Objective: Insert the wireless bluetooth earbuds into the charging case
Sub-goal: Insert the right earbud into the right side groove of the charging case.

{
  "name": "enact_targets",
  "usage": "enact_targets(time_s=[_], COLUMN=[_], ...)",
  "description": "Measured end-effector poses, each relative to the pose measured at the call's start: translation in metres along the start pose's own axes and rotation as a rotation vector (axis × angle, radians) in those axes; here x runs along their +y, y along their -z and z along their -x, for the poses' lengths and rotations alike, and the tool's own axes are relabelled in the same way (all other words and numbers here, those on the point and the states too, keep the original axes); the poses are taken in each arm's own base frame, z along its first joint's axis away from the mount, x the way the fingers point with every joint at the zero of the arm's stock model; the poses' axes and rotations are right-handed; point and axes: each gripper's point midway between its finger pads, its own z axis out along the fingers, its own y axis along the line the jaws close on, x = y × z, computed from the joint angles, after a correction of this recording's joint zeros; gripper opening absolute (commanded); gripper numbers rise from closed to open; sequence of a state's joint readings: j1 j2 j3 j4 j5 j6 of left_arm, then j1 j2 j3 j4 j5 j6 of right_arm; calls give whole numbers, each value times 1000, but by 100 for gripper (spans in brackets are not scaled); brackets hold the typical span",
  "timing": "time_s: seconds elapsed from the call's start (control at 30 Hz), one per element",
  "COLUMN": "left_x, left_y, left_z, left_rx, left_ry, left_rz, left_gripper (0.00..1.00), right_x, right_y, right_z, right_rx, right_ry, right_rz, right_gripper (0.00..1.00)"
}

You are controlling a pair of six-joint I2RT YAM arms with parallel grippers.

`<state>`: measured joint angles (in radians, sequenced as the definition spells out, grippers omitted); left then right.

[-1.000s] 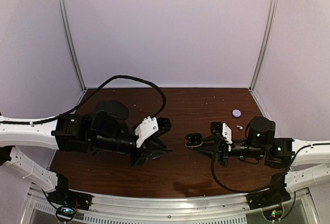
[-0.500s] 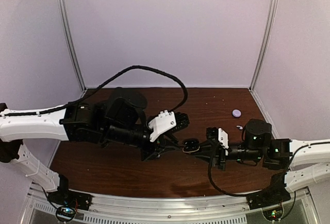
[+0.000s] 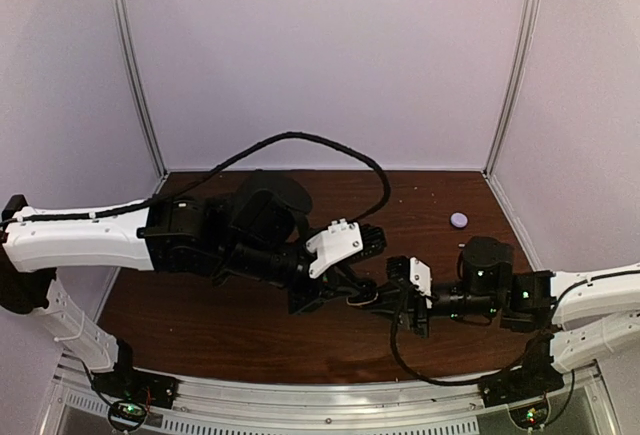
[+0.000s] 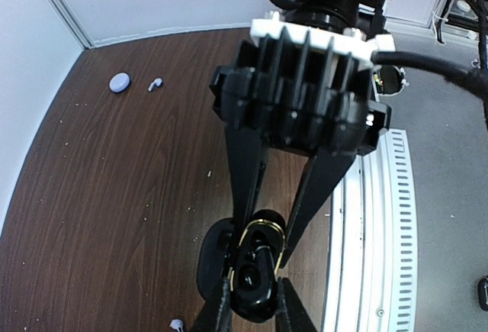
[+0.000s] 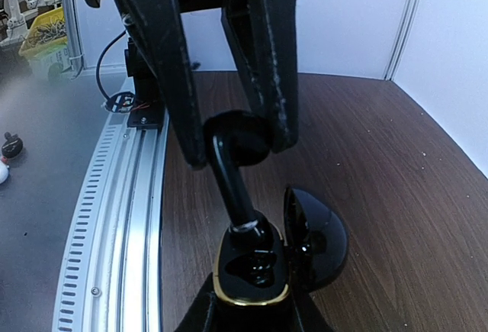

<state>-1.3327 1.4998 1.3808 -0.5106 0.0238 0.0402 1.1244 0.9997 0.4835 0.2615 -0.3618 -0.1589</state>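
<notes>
My right gripper [image 5: 255,313] is shut on the black charging case [image 5: 252,267], gold-rimmed, with its lid [image 5: 316,236] hinged open to the right. My left gripper [image 5: 236,137] comes in from above, shut on a black earbud [image 5: 232,172] whose stem tip is just at the case, not yet in a slot. In the left wrist view the case [image 4: 255,278] [image 4: 253,307] lies below my left gripper [image 4: 265,229], held between the right gripper fingers. From above, both grippers meet at the case [image 3: 366,293] mid-table. A white earbud [image 4: 155,84] lies far off on the wood.
A small lavender disc [image 3: 458,220] rests at the back right of the brown table [image 3: 250,335], next to the white earbud. The slotted metal rail [image 5: 114,225] runs along the near edge. A black cable [image 3: 300,145] loops above the left arm.
The left arm has swung right and the right gripper has shifted left with the case. The two now meet, with the black earbud's stem at the case.
</notes>
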Motion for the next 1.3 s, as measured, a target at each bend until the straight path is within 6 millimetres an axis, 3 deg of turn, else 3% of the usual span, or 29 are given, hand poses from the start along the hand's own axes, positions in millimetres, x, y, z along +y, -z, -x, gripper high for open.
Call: enact_targets(time_s=[0.4,1.3], left_x=[3,1], left_y=[-9,-15], left_z=[-15,-12], left_rx=[67,78], left_ry=[0,-2], left_rz=[22,39], left_gripper=[0,0], right_x=[1,7], right_y=[-8,-8], right_z=[-5,-3], right_rx=[9,-1], right_ry=[-2,-9], right_rz=[11,37], right_gripper=[0,0])
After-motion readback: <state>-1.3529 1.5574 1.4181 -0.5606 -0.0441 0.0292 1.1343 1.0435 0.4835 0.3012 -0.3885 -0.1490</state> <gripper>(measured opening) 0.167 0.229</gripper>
